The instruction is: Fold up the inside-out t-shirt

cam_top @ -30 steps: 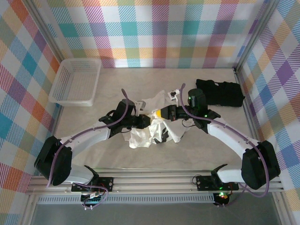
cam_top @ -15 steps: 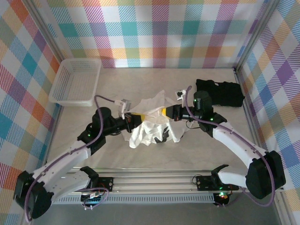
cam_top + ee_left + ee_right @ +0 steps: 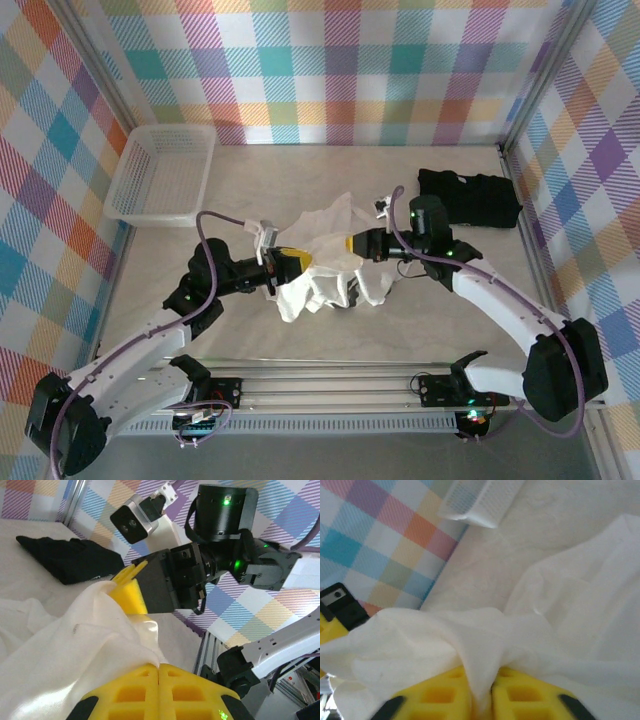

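The inside-out t-shirt [image 3: 325,262] is a crumpled white bundle lifted off the middle of the table, stretched between both arms. My left gripper [image 3: 298,262] is shut on its left edge; in the left wrist view the yellow pads [image 3: 135,692] meet with cloth [image 3: 75,635] pinched at their tip. My right gripper [image 3: 350,243] is opening on the t-shirt's right side, and a fold of white cloth [image 3: 485,660] runs down between its yellow pads [image 3: 530,692]. The two grippers face each other a short span apart.
A white basket [image 3: 160,173] stands at the back left. A black folded garment [image 3: 470,197] lies at the back right, just behind the right arm. Plaid walls close in the table [image 3: 250,170] on three sides.
The left arm has drawn back leftward and the shirt now spreads wider between the grippers. The right gripper has dropped slightly. Only the left one stays shut on the cloth.
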### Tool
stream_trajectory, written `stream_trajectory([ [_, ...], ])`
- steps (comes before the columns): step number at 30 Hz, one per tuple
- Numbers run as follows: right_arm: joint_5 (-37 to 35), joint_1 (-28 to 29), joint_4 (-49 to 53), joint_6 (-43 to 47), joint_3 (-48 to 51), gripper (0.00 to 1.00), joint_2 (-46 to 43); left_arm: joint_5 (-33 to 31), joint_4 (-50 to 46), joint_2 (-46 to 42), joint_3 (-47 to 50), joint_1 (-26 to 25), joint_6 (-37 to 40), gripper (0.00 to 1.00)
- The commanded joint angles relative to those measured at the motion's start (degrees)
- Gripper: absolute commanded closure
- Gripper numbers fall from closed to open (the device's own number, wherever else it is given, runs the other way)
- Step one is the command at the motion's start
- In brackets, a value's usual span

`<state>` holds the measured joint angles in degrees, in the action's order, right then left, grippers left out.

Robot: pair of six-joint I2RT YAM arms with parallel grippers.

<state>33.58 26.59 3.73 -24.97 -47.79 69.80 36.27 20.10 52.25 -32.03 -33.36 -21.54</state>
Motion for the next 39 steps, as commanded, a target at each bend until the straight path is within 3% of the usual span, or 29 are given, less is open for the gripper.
stream_trajectory([
  [1,-11.2,0.2,13.4,8.2,-2.8,0.68,-2.4,0.9,2.1,0.9,0.0,-0.9,1.1,1.0],
  [3,-16.4,1.1,17.1,11.6,-2.4,0.63,-5.8,0.1,1.6,1.7,-0.3,-1.7,1.2,1.0],
  [10,-20.0,10.7,14.3,25.7,1.1,0.57,-15.5,-0.9,1.1,3.2,-0.7,-3.0,2.0,1.0],
  [16,-12.0,15.2,11.4,34.2,-1.8,0.57,-9.4,-1.4,-0.6,2.9,-1.2,-3.4,2.7,1.0],
  [20,-12.0,16.6,9.8,35.7,-2.7,0.57,-5.4,-1.6,-1.7,2.6,-1.9,-3.6,3.3,1.0],
  [29,-15.3,16.8,8.2,34.6,-1.9,1.0,-5.7,-5.1,-5.0,2.4,-2.0,-3.6,4.4,1.0],
  [33,-14.9,16.8,9.8,34.2,-2.3,1.0,-8.4,-8.4,-7.5,2.5,-2.2,-3.7,5.2,1.0],
  [39,-8.1,16.6,12.5,31.1,-5.7,1.0,-7.5,-8.2,-8.3,2.4,-2.0,-3.6,5.9,0.88],
])
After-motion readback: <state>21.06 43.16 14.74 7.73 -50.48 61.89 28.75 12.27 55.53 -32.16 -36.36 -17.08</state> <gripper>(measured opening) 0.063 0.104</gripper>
